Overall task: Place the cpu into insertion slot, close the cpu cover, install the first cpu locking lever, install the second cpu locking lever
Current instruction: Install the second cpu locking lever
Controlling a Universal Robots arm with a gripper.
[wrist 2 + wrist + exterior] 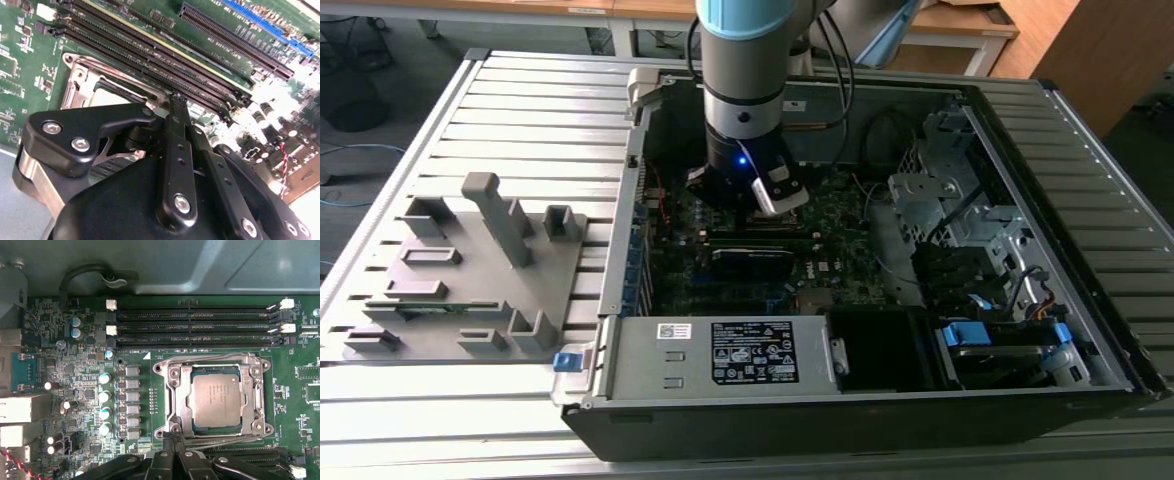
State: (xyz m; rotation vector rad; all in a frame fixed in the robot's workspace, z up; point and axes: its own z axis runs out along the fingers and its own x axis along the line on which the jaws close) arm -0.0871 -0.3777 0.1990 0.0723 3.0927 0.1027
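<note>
Gripper [777, 200], exterior view: it hangs low inside the open computer case [1014, 130], over the circuit board, placed to reach the socket.

Second wrist view: the fingers [178, 107] are pressed together, holding nothing, their tip at the socket's edge beside the long memory slots [150, 55].

First wrist view: the chip [216, 399] lies seated in the socket [172, 405], the cover [248, 395] framing it, apparently lowered. Fingertips touch the frame's near edge, by a thin wire lever [220, 440].

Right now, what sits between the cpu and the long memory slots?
In the first wrist view, the cpu cover's silver edge and a thin wire lever lie between the cpu and the memory slots, then a narrow strip of green board.
</note>
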